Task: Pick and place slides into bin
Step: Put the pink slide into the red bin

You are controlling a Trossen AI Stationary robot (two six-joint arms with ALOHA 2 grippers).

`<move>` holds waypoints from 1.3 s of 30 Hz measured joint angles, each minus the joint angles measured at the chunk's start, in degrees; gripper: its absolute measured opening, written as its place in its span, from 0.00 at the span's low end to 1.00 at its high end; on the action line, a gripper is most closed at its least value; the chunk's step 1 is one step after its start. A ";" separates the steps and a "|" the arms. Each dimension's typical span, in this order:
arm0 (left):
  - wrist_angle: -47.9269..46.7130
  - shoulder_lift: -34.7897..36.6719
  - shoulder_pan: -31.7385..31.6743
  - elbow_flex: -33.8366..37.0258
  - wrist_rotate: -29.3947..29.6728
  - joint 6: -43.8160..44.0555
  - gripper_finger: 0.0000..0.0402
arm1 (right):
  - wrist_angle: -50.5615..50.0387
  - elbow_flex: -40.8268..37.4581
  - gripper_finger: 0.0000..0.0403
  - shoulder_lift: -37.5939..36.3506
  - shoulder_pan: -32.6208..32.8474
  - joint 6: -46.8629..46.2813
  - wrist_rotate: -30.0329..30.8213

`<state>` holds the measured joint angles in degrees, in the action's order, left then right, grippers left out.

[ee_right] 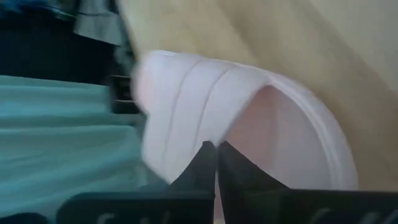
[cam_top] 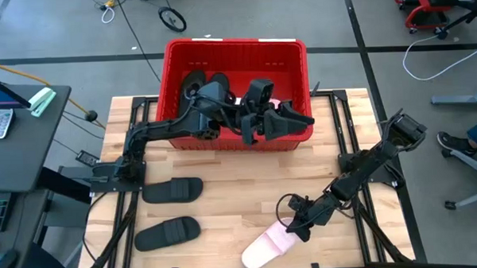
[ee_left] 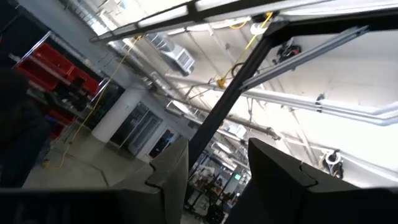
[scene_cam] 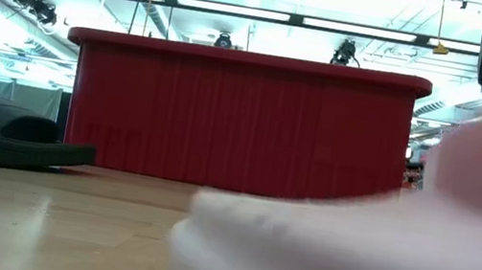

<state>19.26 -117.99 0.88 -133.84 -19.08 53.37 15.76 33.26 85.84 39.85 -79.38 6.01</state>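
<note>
High view, left side first: two black slides lay on the tabletop (cam_top: 224, 186), one (cam_top: 173, 189) nearer the bin, the other (cam_top: 168, 233) nearer the front edge, both untouched. The left arm reached from its base over the near rim of the red bin (cam_top: 234, 48), and the left claw (cam_top: 279, 121) hung above the bin's inside, pointing upward by its wrist view, which showed mostly ceiling and beams. Its fingers (ee_left: 171, 177) stood apart with nothing between them.

Inside the bin, dark sandals (cam_top: 195, 84) showed under the arm, and a bit of pale pink (cam_top: 274, 106) beside the claw; count uncertain, since the arm hid much of the floor.

Right side: the right claw (cam_top: 299, 225) was down at the front of the tabletop, on the pale pink slide (cam_top: 268, 247). In the right wrist view the fingers (ee_right: 208, 163) sat pressed together on the edge of the slide's strap, so a pinch grip looked likely. The slide appeared to be lifting off the wood.

Judgement: roughly half done. Three slides remained outside the bin, the pink one in hand, the two black ones to follow.
</note>
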 joint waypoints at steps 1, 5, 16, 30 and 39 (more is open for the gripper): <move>0.75 0.00 -0.13 0.00 -0.01 0.22 0.43 | 0.63 0.00 0.02 -1.18 0.11 0.02 0.47; 1.75 0.36 -0.86 0.00 -0.01 0.41 0.43 | 1.00 1.76 0.01 -8.42 0.83 3.67 2.75; 3.21 5.12 -4.45 0.00 -1.09 -4.28 0.43 | -16.00 10.14 0.01 -31.78 -12.38 27.99 17.16; 1.21 6.48 -17.28 -0.05 -3.86 -4.56 0.43 | -35.45 35.67 0.00 -21.27 -64.82 45.33 -6.05; 1.72 8.04 -27.16 -0.02 -18.53 -1.93 0.43 | -35.31 43.12 0.00 -0.21 -82.33 44.42 -21.31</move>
<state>20.97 -109.96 -26.28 -133.86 -37.61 51.44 -19.55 76.38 85.63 -42.48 -34.95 -15.30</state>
